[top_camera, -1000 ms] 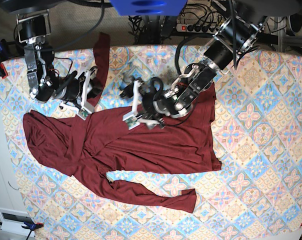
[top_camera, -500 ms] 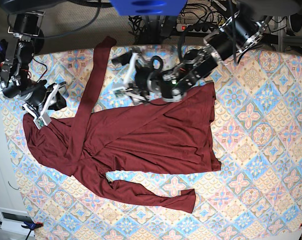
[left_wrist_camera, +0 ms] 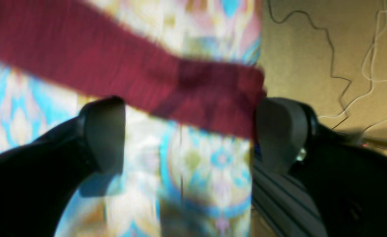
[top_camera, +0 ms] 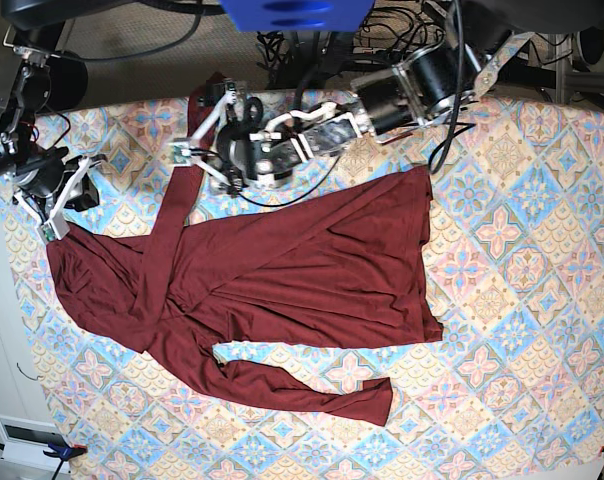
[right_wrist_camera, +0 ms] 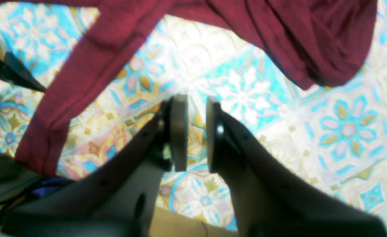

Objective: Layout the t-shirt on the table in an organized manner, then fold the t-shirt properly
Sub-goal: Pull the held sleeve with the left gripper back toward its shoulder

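Left gripper (left_wrist_camera: 186, 131) now reaching, wide open, over the t-shirt (top_camera: 282, 280) sleeve cuff at bench (top_camera: 522, 300) far edge; right gripper (right_wrist_camera: 193, 131) retreating, almost closed, empty; sleeve needing straightening next

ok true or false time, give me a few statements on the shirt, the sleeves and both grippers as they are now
1. The left gripper has its jaws wide open, with a sleeve of the t-shirt crossing between them. True.
2. The right gripper is clamped on the shirt fabric. False: its pads stand close together with only the table cloth showing in the gap, and the shirt lies beyond them.
3. The t-shirt is already folded into a neat rectangle. False: it lies spread and rumpled, one sleeve running up to the far table edge, the other across the near side.
4. The table cover has a diamond floral pattern. True.
5. A second garment lies on the table. False: only the maroon shirt.
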You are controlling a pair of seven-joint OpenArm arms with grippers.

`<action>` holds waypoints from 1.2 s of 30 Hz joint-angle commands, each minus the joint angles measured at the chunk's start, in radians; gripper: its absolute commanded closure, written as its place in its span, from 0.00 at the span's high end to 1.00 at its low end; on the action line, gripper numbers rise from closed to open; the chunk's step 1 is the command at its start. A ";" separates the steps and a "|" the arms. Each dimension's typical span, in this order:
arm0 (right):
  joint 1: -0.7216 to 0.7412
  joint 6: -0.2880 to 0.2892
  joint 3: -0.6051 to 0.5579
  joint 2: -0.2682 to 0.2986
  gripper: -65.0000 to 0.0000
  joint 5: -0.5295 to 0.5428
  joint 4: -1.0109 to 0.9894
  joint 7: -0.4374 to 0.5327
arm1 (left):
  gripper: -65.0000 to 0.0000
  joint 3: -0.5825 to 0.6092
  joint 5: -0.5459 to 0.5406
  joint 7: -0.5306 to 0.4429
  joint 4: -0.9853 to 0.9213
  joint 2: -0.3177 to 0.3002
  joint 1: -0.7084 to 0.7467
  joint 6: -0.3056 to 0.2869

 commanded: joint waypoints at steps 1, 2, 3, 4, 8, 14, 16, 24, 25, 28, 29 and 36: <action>0.008 0.002 0.013 0.022 0.14 0.015 0.022 0.016 | 0.89 0.016 -0.003 0.005 -0.021 0.027 -0.008 -0.001; 0.004 0.002 0.023 0.022 0.14 0.015 0.026 0.016 | 0.89 0.031 0.005 0.005 -0.047 0.039 -0.008 -0.001; 0.004 0.002 0.026 0.022 0.14 0.015 0.028 0.016 | 0.89 0.040 0.014 0.008 -0.067 0.047 -0.008 -0.001; 0.004 0.002 0.032 0.022 0.14 0.015 0.032 0.016 | 0.87 0.052 0.025 0.010 -0.090 0.053 -0.008 -0.001; 0.004 0.002 0.033 0.022 0.14 0.015 0.034 0.016 | 0.63 0.089 0.086 0.015 -0.112 0.043 -0.008 -0.001; 0.011 0.002 0.033 0.022 0.14 0.015 0.034 0.016 | 0.00 0.082 0.143 0.059 -0.093 -0.058 -0.006 -0.001; 0.011 0.002 0.033 0.022 0.14 0.015 0.034 0.016 | 0.00 0.080 0.143 0.061 -0.058 -0.121 -0.006 -0.001; 0.011 0.002 0.030 0.022 0.14 0.015 0.028 0.016 | 0.00 0.011 0.134 0.065 0.151 -0.403 0.004 -0.001; 0.011 0.002 0.029 0.022 0.14 0.015 0.025 0.016 | 0.00 0.003 0.134 0.065 0.178 -0.437 0.011 -0.001; 0.011 0.002 0.026 0.022 0.14 0.015 0.025 0.016 | 0.00 -0.026 0.134 0.065 0.272 -0.544 0.035 -0.004; 0.011 0.002 0.026 0.022 0.14 0.015 0.025 0.016 | 0.00 -0.037 0.134 0.065 0.296 -0.575 0.049 -0.004; 0.017 0.002 0.024 0.022 0.15 0.011 0.011 0.024 | 0.00 -0.073 0.134 0.064 0.436 -0.836 0.127 -0.004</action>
